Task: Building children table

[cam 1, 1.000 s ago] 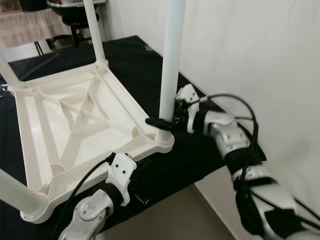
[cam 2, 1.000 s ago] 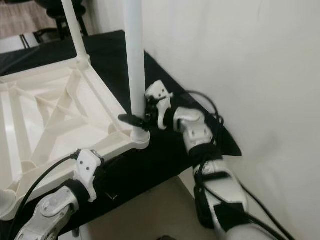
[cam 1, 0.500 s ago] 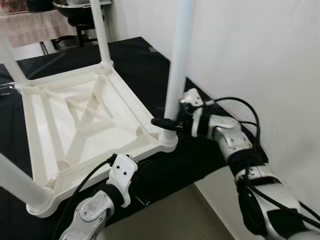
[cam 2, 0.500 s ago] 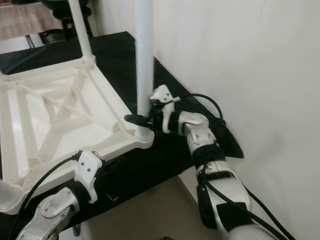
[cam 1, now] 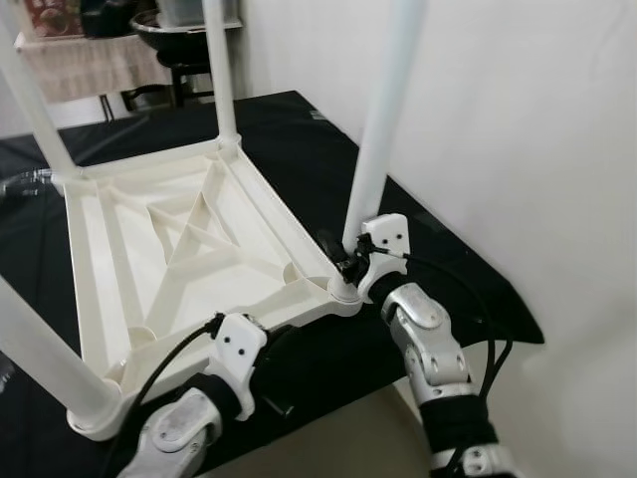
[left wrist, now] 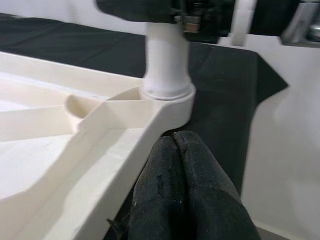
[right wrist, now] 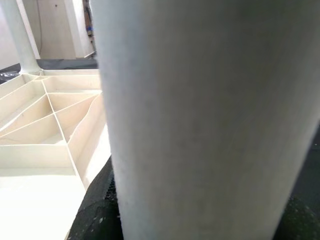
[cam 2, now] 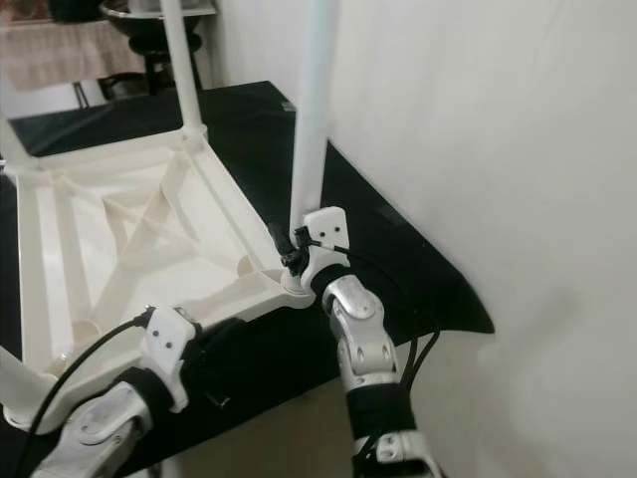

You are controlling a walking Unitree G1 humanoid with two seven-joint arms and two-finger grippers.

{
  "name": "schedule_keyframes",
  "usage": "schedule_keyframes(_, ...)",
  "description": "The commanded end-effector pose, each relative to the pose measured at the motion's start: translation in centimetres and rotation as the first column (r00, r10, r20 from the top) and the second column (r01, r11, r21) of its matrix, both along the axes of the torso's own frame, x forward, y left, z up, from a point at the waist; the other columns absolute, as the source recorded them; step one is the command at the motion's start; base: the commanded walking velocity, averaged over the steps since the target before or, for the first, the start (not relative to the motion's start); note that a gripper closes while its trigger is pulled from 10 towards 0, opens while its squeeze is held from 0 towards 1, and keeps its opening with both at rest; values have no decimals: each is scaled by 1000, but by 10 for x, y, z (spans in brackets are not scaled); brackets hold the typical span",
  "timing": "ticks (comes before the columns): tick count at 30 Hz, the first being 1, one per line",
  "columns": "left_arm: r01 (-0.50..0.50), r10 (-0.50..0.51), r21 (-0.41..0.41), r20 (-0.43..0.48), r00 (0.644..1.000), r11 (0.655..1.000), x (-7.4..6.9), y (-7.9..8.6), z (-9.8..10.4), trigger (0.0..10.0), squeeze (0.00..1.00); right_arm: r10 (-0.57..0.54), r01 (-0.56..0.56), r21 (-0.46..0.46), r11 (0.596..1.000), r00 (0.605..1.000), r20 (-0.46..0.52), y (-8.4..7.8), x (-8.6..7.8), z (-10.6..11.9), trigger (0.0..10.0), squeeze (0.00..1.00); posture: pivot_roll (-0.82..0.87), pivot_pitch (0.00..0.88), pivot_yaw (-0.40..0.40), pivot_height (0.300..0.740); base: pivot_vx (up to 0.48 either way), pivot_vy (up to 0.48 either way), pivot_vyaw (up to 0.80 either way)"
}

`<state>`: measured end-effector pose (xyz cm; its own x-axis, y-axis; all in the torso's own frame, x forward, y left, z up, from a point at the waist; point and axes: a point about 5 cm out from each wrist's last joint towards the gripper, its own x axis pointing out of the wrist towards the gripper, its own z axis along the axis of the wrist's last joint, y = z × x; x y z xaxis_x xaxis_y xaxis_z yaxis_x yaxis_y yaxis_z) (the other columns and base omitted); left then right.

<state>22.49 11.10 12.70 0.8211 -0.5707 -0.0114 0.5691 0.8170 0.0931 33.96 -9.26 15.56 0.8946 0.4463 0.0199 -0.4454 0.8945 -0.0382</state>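
Upturned white plastic children's tabletop (cam 1: 179, 249): lies on the black-covered table (cam 1: 438, 269).
Right hand (cam 1: 343, 261): pinching the near white round leg (cam 1: 383, 129) at its socket.
Left hand (left wrist: 182, 192): fingers pressed together, beside the tabletop's near rim.

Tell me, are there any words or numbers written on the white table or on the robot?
No words or numbers can be read.
White table: plain ribbed plastic, no writing.
Leg held at its base by the right gripper: plain white.
Left gripper, fingers shut beside the table's corner: no label to read.
Black cloth: no print.
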Motion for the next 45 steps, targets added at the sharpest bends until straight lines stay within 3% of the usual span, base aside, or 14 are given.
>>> schedule_keyframes(1,-2,2,7,-20,1000,1000,-1,1,-5,10000,0,-17,9,-53,999,988,-155,-5,-6,-30,4784,0,21,104,-39,740,0,0,0)
schedule_keyframes(3,-6,6,7,-19,1000,1000,-1,1,-5,10000,0,-22,14,-56,998,988,-150,-5,-7,-27,4784,0,21,104,-39,740,0,0,0)
schedule_keyframes(4,-5,5,4,-20,1000,1000,-1,0,-5,10000,0,26,-29,-24,999,990,-141,-5,-6,-18,10000,886,25,101,-44,740,0,0,0)
schedule_keyframes(7,-2,2,4,-21,1000,1000,-1,-1,-5,10000,0,143,-143,2,990,984,-103,-3,-3,-7,10000,1000,25,98,-44,740,0,0,0)
schedule_keyframes(10,1,-1,3,-21,1000,1000,0,-2,-5,10000,0,323,-323,4,946,946,-36,-1,5,13,10000,1000,24,96,-45,740,0,0,0)
schedule_keyframes(11,3,-3,1,-22,1000,1000,-1,-3,-5,10000,0,395,-395,-25,918,919,-24,-3,13,19,10000,208,36,94,-48,740,0,0,0)
schedule_keyframes(14,6,-6,2,-23,1000,1000,-1,-4,-5,10000,0,488,-489,-70,870,872,-26,-6,19,25,10000,0,50,93,-52,740,0,0,0)
schedule_keyframes(19,17,-17,20,-23,1000,1000,-3,-5,-6,10000,0,658,-665,-93,741,747,-91,-12,18,22,10000,0,68,90,-58,740,0,0,0)
schedule_keyframes(24,20,-20,34,-23,1000,999,-6,-7,-6,10000,0,656,-669,-57,741,739,-151,-20,26,22,9255,0,84,89,-66,740,0,0,0)
schedule_keyframes(25,19,-18,36,-26,1000,999,-9,-7,-6,10000,0,630,-644,-41,764,759,-164,-23,32,24,0,0,94,92,-70,740,0,0,0)
schedule_keyframes(37,-29,32,54,-46,998,998,-21,-7,-5,10000,0,470,-486,-39,873,860,-197,-54,29,-4,0,0,73,102,-76,740,0,0,0)
schedule_keyframes(40,-44,46,47,-51,998,998,-22,-3,-5,10000,0,97,-122,-53,991,934,-343,-27,-9,-49,0,0,56,125,-60,740,0,0,0)
schedule_keyframes(42,-51,53,37,-56,997,998,-21,-1,-4,10000,0,60,-70,-17,997,933,-356,-9,-48,-53,0,0,56,125,-60,740,0,0,0)
schedule_keyframes(45,-42,44,46,-57,997,998,-19,1,-5,10000,0,60,-84,-91,992,971,-233,-6,-46,-37,0,0,2,114,-16,740,0,0,0)
